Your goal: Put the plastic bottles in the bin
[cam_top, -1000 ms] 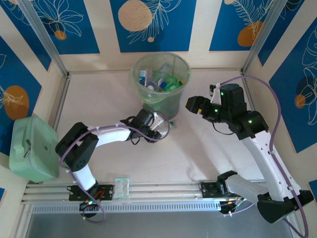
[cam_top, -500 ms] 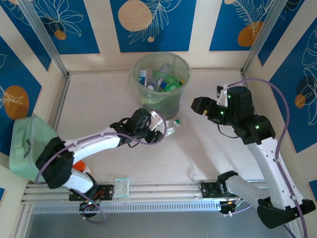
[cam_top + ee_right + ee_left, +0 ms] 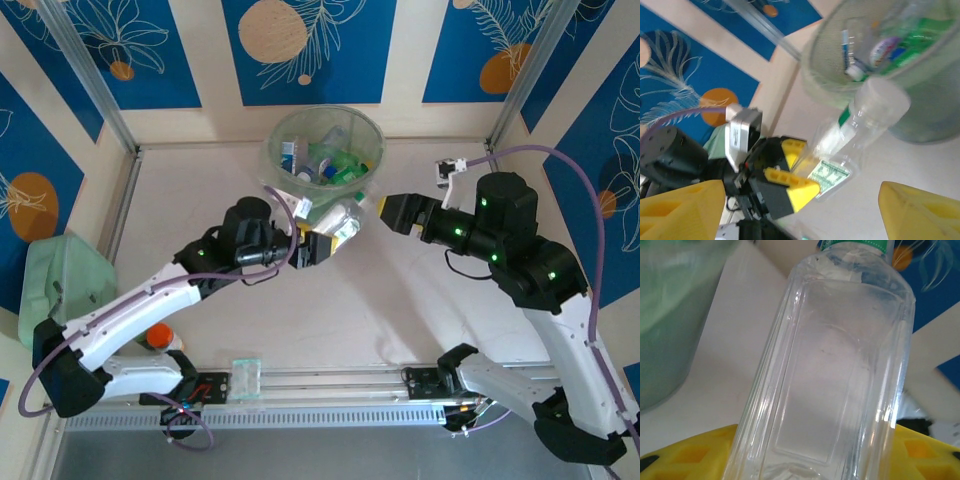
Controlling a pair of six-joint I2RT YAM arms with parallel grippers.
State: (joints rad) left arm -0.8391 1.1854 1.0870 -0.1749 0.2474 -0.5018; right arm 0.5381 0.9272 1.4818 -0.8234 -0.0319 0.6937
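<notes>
Holding a clear bottle [image 3: 340,220] beside the bin [image 3: 380,160].
Left gripper [image 3: 320,241] clamps the bottle just short of the bin's rim; right gripper [image 3: 386,212] gapes empty nearby. Releasing here could bounce it off the rim.

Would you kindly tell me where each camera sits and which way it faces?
Top external: above and behind the robot, looking down; both arms show, the left gripper holding a clear bottle near the bin.
Left wrist: on the left arm, looking along the bottle; its yellow fingers at the bottom.
Right wrist: on the right arm, facing bottle and bin; its yellow fingers in the lower corners.
All three share the bottle.
</notes>
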